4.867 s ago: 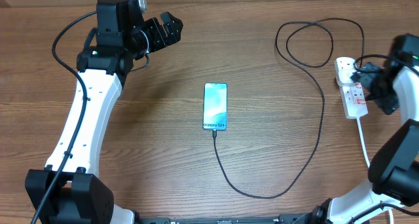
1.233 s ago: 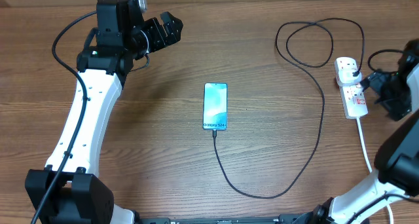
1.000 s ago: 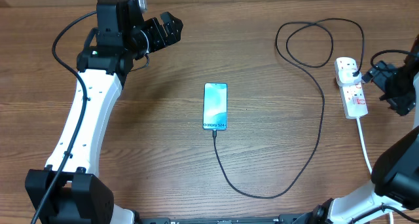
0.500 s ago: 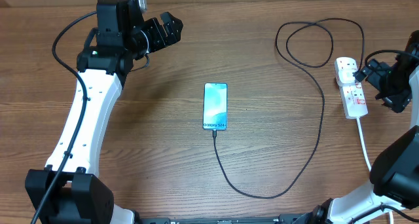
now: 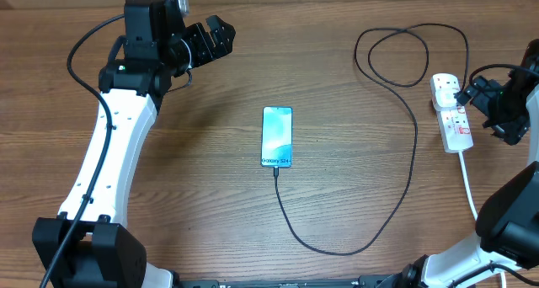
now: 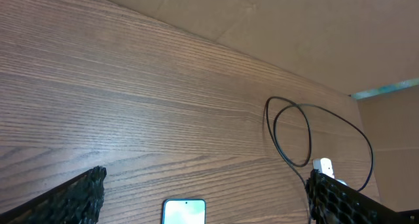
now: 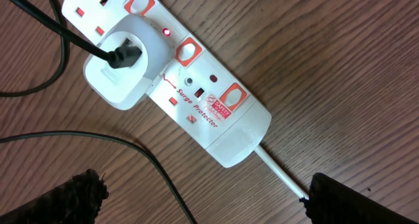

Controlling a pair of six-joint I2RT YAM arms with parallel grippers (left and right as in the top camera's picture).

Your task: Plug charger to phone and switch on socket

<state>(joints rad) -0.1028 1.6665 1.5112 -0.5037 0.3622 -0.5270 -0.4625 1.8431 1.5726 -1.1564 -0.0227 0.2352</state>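
Right tool [image 7: 209, 199]: fingers apart, empty, close over socket [image 7: 196, 96], which lies straight ahead. Long axis runs diagonal in wrist view. Right arm nearer. Left tool [image 5: 215, 37]: apart, empty, well away. Socket glossy white plastic, red-edged switches. Charger [image 5: 413, 153]: thin black cable, tip touching phone [image 5: 277, 136], which lies mid-surface [image 5: 337, 61] on wood grain.

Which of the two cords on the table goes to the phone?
The thin black cord, ending at the short edge of the phone. The thick white cord only leaves the power strip.
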